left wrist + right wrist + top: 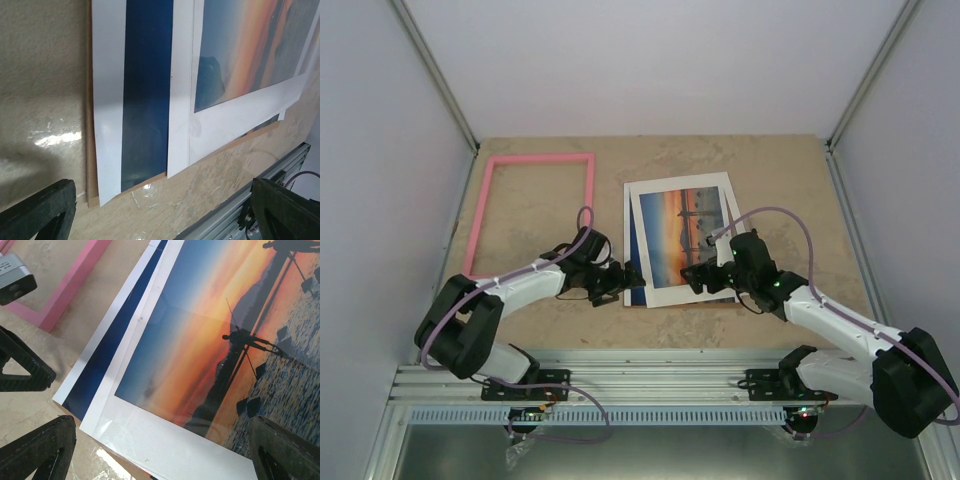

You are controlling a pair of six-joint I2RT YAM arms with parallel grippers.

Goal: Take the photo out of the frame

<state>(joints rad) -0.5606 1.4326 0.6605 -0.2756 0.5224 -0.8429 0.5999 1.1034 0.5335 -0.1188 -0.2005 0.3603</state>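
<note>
Separation of the two main pieces looks done: the frame lies flat at the upper left of the top view as a bare pink rectangle with table surface showing through it, well apart from the photo, which lies face up at the centre. The photo is not alone, though. It sits on top of a loose, slightly fanned stack, with a white mat border around it, a blue-and-white sheet poking out to its left, and a brown backing board showing as a thin edge underneath. Whether the print is fixed to the white border cannot be told. The left gripper hovers low at the stack's lower left corner with its fingers spread apart and nothing between them. The right gripper sits over the photo's lower edge, its fingers likewise apart and empty. What probably remains is lifting the print clear of the layers under it.
</note>
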